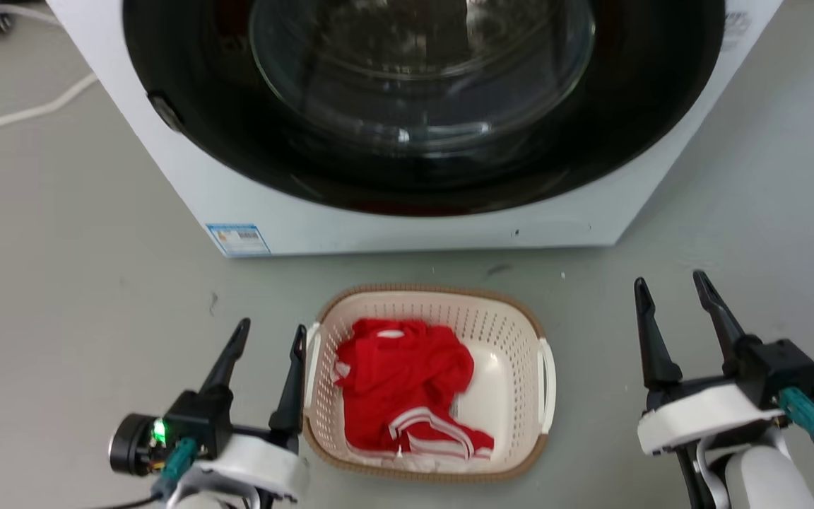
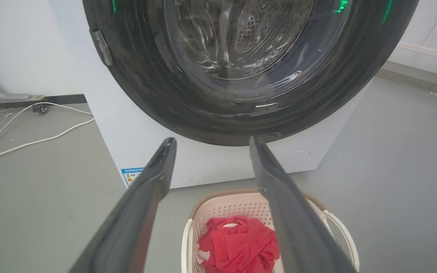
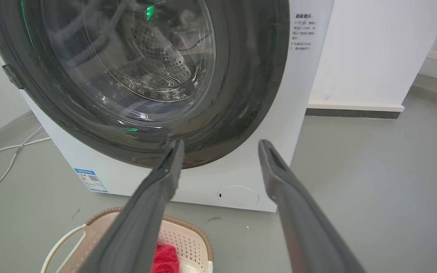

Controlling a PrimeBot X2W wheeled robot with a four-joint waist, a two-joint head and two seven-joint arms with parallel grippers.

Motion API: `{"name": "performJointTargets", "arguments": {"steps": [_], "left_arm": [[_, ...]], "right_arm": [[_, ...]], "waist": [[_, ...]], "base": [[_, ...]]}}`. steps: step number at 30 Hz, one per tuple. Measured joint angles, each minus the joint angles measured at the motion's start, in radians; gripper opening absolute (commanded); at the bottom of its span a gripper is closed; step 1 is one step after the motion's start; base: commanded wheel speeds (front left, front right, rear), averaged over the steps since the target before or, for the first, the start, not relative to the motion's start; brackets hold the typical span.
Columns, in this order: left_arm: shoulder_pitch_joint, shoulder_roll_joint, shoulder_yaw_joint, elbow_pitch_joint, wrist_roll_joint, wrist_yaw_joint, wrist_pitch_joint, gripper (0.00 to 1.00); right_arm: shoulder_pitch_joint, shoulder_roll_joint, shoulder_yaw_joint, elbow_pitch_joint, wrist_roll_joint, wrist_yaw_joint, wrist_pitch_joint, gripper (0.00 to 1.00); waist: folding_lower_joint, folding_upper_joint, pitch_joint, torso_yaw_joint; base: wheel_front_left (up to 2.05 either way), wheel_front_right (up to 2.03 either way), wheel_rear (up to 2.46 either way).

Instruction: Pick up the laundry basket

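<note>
**A:** Where was the laundry basket (image 1: 493, 326) at that moment?

**B:** It was on the grey floor (image 1: 96, 297), just in front of the washing machine (image 1: 407, 230) and its closed door, between the two arms. A red garment (image 1: 403, 382) lay bunched inside it.

**A:** And the grippers?

**B:** Both were spread wide and held nothing. The left gripper (image 1: 272, 326) hung just beside the basket's left handle (image 1: 311, 364) — I couldn't tell whether its inner finger touched it. The right gripper (image 1: 669, 279) was well apart from the right handle (image 1: 547, 385), out over bare floor.

**A:** So what could have gone wrong from there?

**B:** The lopsided start, I'd say. If the left side had closed and lifted before the right got to its handle, a light plastic basket would probably have tipped or skidded on that smooth floor, and the garment might have slid out. The handles were also thin white loops lying close to the perforated wall, so a long finger could have passed outside one and pinched air. And the machine stood near behind it — a forward shove would likely have jammed the brown rim against its front.
</note>
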Motion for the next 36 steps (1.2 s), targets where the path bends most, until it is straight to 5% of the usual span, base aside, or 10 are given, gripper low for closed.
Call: {"name": "performJointTargets", "arguments": {"steps": [10, 18, 24, 36], "left_arm": [[-0.217, 0.092, -0.031, 0.253, -0.015, -0.014, 0.000, 1.00], [-0.481, 0.201, -0.229, 0.580, -0.133, -0.015, 0.012, 1.00], [-0.641, 0.261, -0.389, 0.740, -0.243, -0.015, 0.133, 1.00], [-0.800, 0.367, -0.631, 0.760, -0.524, -0.015, 0.341, 1.00]], "right_arm": [[-0.156, 0.000, 0.025, 0.188, 0.007, 0.000, 0.000, 1.00], [-0.347, -0.002, 0.128, 0.487, 0.103, 0.000, 0.007, 1.00], [-0.503, -0.001, 0.220, 0.665, 0.201, 0.000, 0.053, 1.00], [-0.674, 0.000, 0.374, 0.865, 0.307, 0.000, 0.228, 1.00]], "waist": [[0.0001, 0.0000, 0.217, -0.018], [0.0001, 0.0000, 0.366, -0.042], [0.0001, 0.0000, 0.439, -0.051], [0.0001, 0.0000, 0.531, -0.053]], "base": [[0.00, 0.00, 0.00], [0.00, 0.00, 0.00], [0.00, 0.00, 0.00], [0.00, 0.00, 0.00]]}}
